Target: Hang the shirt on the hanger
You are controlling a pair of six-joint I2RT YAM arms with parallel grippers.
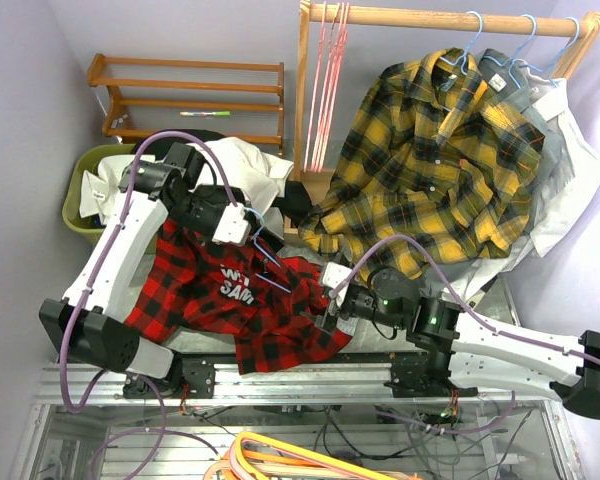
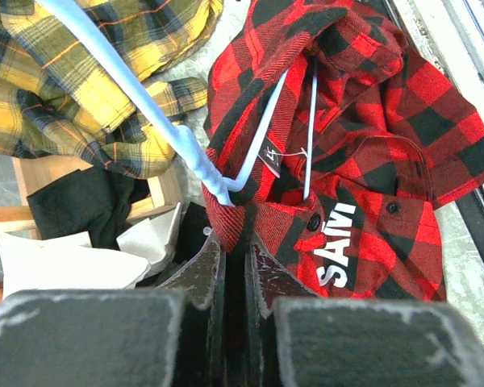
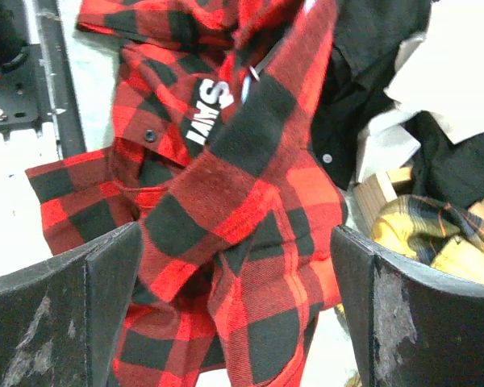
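The red-and-black plaid shirt [image 1: 215, 300] lies crumpled on the table between the arms, white letters showing. In the left wrist view the shirt [image 2: 371, 137] hangs below my left gripper [image 2: 235, 242], which is shut on a fold of its red fabric. The light-blue wire hanger [image 2: 153, 113] runs down to that pinched fold, and one thin arm of it passes inside the shirt. In the top view the hanger [image 1: 267, 265] sits just below the left gripper [image 1: 248, 235]. My right gripper [image 1: 330, 300] is open wide, with shirt cloth [image 3: 242, 242] bunched between its fingers [image 3: 89, 298].
A yellow-and-black plaid shirt [image 1: 440, 150] and a white shirt [image 1: 570, 160] hang on the wooden rail [image 1: 430, 15]. Pink hangers [image 1: 325, 80] hang at the left of the rail. A wooden shelf [image 1: 185, 95], a green bin [image 1: 80, 190] and white cloth [image 1: 250, 165] stand behind the left arm.
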